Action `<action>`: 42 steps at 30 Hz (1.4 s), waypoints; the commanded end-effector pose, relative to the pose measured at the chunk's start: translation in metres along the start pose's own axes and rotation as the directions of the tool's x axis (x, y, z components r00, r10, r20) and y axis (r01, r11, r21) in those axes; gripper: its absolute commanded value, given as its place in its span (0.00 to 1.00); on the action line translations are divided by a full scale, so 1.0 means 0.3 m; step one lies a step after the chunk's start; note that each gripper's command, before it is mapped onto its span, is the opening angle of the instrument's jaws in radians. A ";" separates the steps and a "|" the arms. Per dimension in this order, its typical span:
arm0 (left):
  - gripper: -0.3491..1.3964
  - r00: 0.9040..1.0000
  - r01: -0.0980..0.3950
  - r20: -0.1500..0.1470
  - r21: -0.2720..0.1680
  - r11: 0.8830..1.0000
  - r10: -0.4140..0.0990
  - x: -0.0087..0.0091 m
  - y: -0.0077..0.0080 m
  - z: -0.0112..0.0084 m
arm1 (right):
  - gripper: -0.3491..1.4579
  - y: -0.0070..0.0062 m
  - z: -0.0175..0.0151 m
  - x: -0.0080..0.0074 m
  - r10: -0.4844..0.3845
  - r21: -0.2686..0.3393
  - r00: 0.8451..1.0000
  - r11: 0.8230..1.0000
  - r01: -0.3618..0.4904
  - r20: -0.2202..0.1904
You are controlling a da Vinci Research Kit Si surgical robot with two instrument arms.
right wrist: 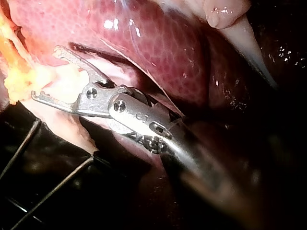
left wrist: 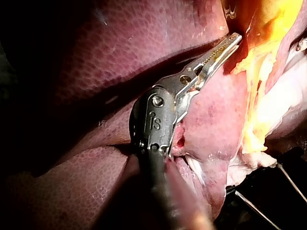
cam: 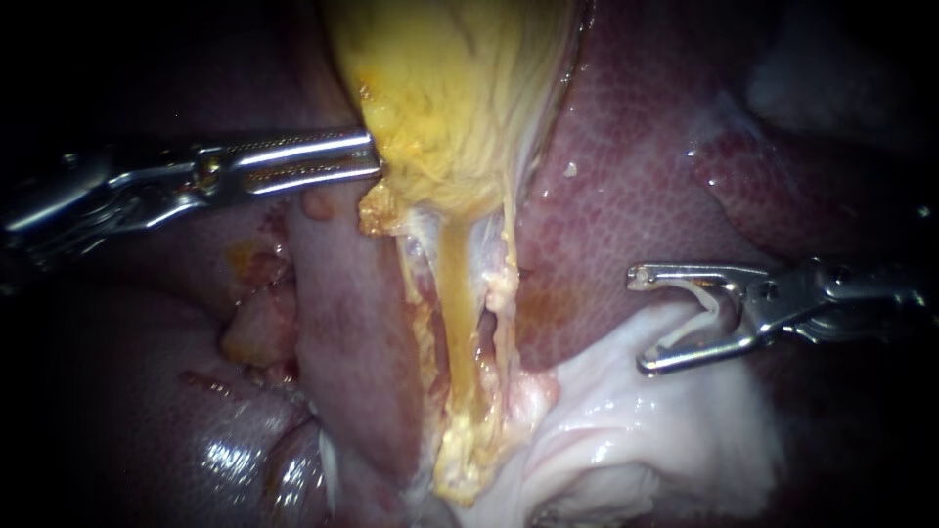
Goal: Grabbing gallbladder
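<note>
Our left instrument has its jaws just a sliver apart, tips touching the side edge of the yellow gallbladder, with nothing visibly pinched. The gallbladder lies against the liver, tapering to a thin strand toward pale white tissue. Our right instrument holds its jaws wide and empty over that white tissue's edge.

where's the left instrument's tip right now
In the endoscope view the slender metal left instrument comes in from the left, its tip at the left edge of the yellow gallbladder.
</note>
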 end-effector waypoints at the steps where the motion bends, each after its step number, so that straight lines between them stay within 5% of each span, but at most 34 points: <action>1: 0.00 1.000 0.000 0.000 0.000 1.000 0.000 -0.0002 -0.0003 -0.0004 | 0.53 -0.0001 0.000 0.0000 0.000 0.000 1.000 1.000 0.000 0.000; 6: 0.00 1.000 0.000 -0.001 0.004 1.000 0.000 -0.0004 -0.0002 -0.0039 | 0.53 0.0001 0.000 0.0000 0.000 0.000 1.000 1.000 0.000 0.000; 12: 0.28 1.000 -0.001 -0.005 0.019 1.000 0.001 -0.0010 0.0011 -0.0148 | 0.53 0.0001 0.000 0.0000 0.000 0.000 1.000 1.000 0.000 0.000; 20: 0.36 1.000 -0.013 -0.009 0.055 0.998 0.013 -0.0022 -0.0008 -0.0269 | 0.53 0.0005 0.000 -0.0003 0.000 -0.001 1.000 1.000 0.000 0.000; 25: 0.44 1.000 -0.028 -0.011 0.085 0.996 0.029 -0.0008 -0.0061 -0.0234 | 0.53 0.0006 0.000 -0.0004 0.000 0.000 1.000 1.000 0.000 0.001; 42: 0.38 0.999 -0.040 -0.007 0.110 0.993 0.041 0.0065 -0.0115 -0.0033 | 0.53 0.0005 0.000 -0.0004 0.000 0.000 1.000 1.000 0.000 0.001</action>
